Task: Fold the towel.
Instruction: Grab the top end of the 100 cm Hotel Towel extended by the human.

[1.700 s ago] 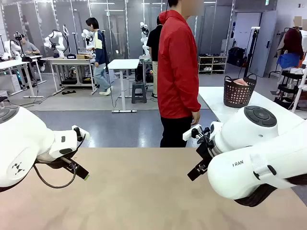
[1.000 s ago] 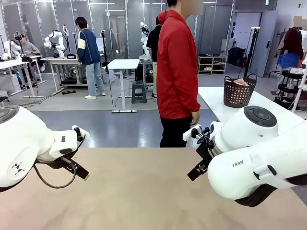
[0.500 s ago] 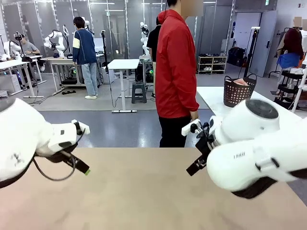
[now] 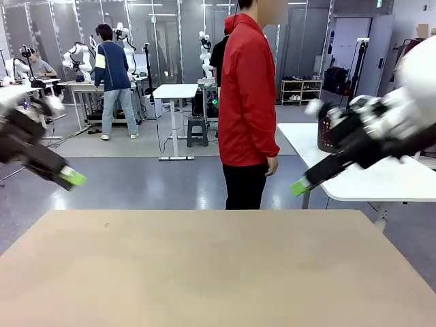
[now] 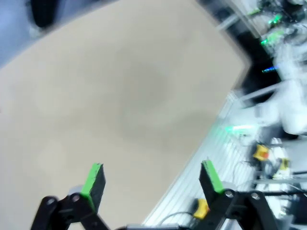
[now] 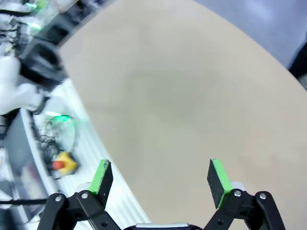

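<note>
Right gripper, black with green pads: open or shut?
Open. In the right wrist view the black right gripper has its green-padded fingers wide apart, nothing between them, above the tan table.

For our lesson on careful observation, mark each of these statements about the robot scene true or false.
1. The left gripper is open and holds nothing. True.
2. The right gripper is shut. False: it is open, with only the table showing between its pads.
3. A person in a red top stands at the far side of the table. True.
4. The person's hand rests on the table. False: it hangs at the person's side, off the table.
</note>
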Controlling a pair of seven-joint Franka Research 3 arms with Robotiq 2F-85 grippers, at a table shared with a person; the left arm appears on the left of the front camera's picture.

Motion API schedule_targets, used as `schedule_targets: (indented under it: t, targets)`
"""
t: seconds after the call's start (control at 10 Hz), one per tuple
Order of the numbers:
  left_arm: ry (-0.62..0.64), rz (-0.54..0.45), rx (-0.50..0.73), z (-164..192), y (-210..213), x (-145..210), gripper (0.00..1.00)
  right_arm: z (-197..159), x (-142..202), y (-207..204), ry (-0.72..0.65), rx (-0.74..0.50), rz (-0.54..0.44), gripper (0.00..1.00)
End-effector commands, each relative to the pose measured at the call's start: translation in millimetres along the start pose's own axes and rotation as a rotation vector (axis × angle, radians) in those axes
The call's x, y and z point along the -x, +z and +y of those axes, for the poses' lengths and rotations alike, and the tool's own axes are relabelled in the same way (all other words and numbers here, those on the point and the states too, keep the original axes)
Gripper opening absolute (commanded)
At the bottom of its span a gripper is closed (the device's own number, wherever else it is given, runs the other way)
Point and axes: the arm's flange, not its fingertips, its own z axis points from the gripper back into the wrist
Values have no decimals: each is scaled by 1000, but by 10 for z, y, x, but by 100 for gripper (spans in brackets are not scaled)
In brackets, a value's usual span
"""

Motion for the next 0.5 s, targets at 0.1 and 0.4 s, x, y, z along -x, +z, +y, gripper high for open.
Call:
schedule_targets:
  t: [0.1,0.4]
  targets:
    - [200,-103,412,729,762,606,100,-623,658,613,-184,-238,-166,100]
    - [351,-286,547,1301,1068,1495,100,-890,1355,1072,-318,-247,-341,100]
